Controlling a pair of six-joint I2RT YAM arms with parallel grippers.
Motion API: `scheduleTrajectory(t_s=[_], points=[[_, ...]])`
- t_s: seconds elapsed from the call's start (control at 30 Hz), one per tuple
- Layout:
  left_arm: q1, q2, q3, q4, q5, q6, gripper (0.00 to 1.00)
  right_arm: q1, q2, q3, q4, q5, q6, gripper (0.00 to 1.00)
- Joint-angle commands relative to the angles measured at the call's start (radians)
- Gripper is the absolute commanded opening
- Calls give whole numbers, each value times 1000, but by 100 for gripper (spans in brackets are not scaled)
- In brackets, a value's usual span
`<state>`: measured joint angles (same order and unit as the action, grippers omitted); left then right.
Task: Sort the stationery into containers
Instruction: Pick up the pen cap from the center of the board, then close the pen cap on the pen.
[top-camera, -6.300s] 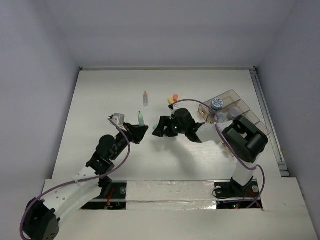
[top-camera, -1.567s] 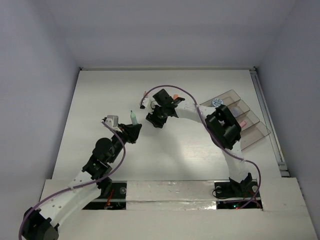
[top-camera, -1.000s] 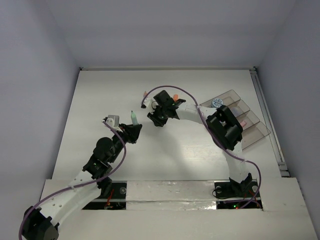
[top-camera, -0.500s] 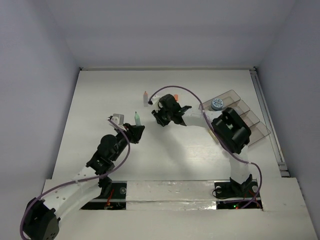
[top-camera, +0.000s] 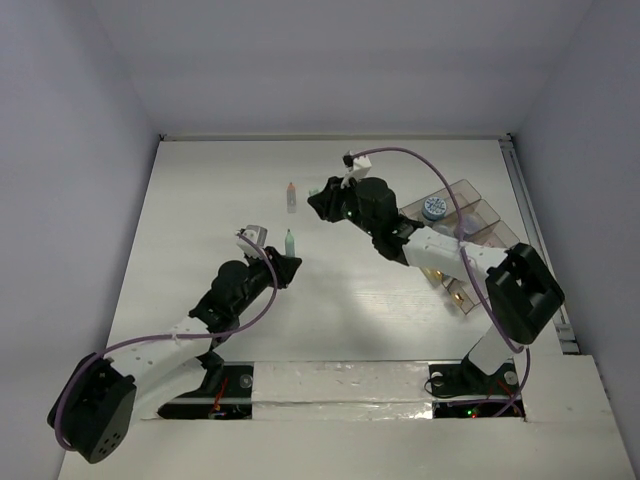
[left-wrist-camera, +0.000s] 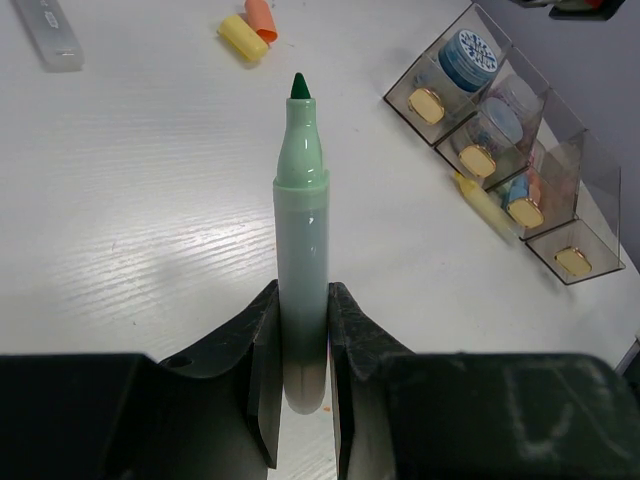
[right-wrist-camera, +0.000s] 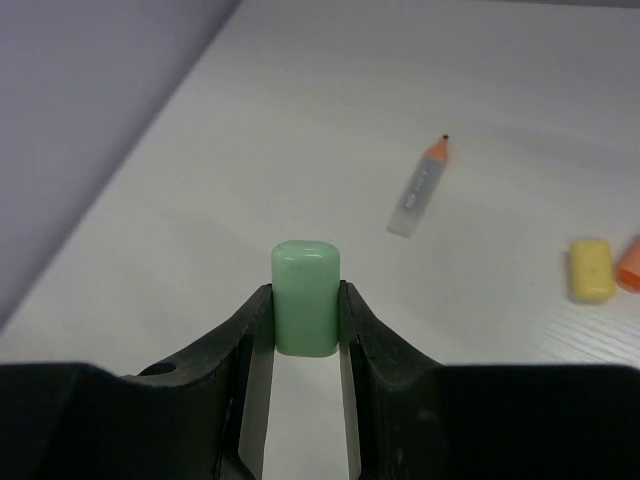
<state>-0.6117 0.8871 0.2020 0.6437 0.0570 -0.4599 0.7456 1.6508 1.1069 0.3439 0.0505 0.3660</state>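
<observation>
My left gripper (left-wrist-camera: 302, 305) is shut on the barrel of an uncapped pale green pen (left-wrist-camera: 301, 230), whose dark tip points away from the wrist. From above, this pen (top-camera: 290, 242) stands out of the left gripper (top-camera: 284, 264) at mid-table. My right gripper (right-wrist-camera: 305, 300) is shut on a small green pen cap (right-wrist-camera: 305, 295), held above the table at the right gripper (top-camera: 318, 196). The smoky clear containers (top-camera: 466, 190) stand at the right, with a blue-white tub (top-camera: 433, 207) in the rear compartment. The organiser (left-wrist-camera: 590, 185) also holds a purple tub (left-wrist-camera: 505, 125).
A clear pen with an orange tip (top-camera: 291, 196) lies at the back of the table, left of the right gripper. A yellow pen cap and an orange pen cap lie close together nearby. A yellow item (left-wrist-camera: 485, 205) rests against the organiser's front.
The right gripper closed on the green cap and rose toward the back of the table with it. The left gripper carried the green pen a little to the right.
</observation>
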Motion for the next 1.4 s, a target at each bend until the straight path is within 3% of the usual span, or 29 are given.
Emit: scheduleTrajectory(t_s=[0.0,0.23,0.83,1.37], points=[[-3,9,10,86,12,3,0,27,-16,-33,193,23,215,0],[-3,26,28,63,-11,46,0,87,29,-5,240,-9,298,0],[-3,-2,33,39,-28,52,0,192,61,-5,218,77,261,0],[-3,-17,28,34,-28,44,0,201,72,-21,256,100,232,0]])
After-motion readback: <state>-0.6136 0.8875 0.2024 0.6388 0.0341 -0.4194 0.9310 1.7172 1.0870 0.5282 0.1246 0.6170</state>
